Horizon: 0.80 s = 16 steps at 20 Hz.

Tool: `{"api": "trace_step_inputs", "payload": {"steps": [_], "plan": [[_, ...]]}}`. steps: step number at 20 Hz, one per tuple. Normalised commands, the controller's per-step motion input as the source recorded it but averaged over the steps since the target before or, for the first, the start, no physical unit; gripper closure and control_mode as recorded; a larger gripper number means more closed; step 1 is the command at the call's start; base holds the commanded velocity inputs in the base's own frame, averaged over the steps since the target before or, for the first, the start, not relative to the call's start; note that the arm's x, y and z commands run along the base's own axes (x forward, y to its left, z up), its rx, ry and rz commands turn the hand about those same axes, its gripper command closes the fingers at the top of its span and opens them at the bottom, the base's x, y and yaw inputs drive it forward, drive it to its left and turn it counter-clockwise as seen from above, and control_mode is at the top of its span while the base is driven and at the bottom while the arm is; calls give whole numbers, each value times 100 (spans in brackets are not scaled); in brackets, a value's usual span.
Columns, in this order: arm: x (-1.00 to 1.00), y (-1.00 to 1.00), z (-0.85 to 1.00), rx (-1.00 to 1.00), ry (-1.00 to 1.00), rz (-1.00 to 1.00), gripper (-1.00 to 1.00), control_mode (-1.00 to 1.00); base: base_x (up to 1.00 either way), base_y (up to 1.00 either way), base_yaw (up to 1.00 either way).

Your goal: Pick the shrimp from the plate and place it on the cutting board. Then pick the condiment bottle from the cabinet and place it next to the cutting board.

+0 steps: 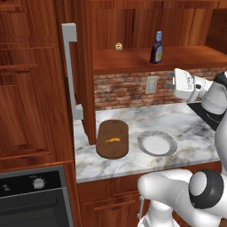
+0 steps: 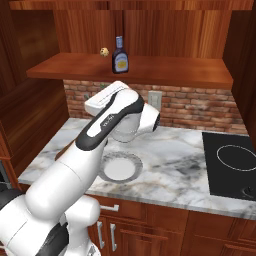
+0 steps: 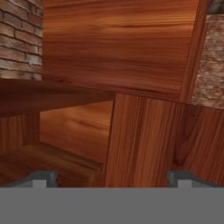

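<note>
1. Your shrimp [image 1: 112,140] lies on the cutting board [image 1: 112,150], just left of the plate [image 1: 157,144], whose centre is bare.
2. The condiment bottle [image 1: 156,48] stands upright on the cabinet [image 1: 133,26] shelf, well right of a small beige ball [image 1: 118,46].
3. Your gripper [image 1: 169,79] hangs below the shelf edge, above the counter [image 1: 186,124], fingers [image 3: 41,178] spread wide, holding nothing.
</note>
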Motion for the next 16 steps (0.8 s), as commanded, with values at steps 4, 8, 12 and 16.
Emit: {"api": "trace_step_inputs", "payload": {"steps": [4,8,12,16], "plan": [[0,-10,16,0,0,0,-100,-100,0,0,0],[0,-7,20,0,0,0,-100,-100,0,0,0],[0,-3,23,0,0,0,-100,-100,0,0,0],[0,-7,22,0,0,0,-100,-100,0,0,0]]}}
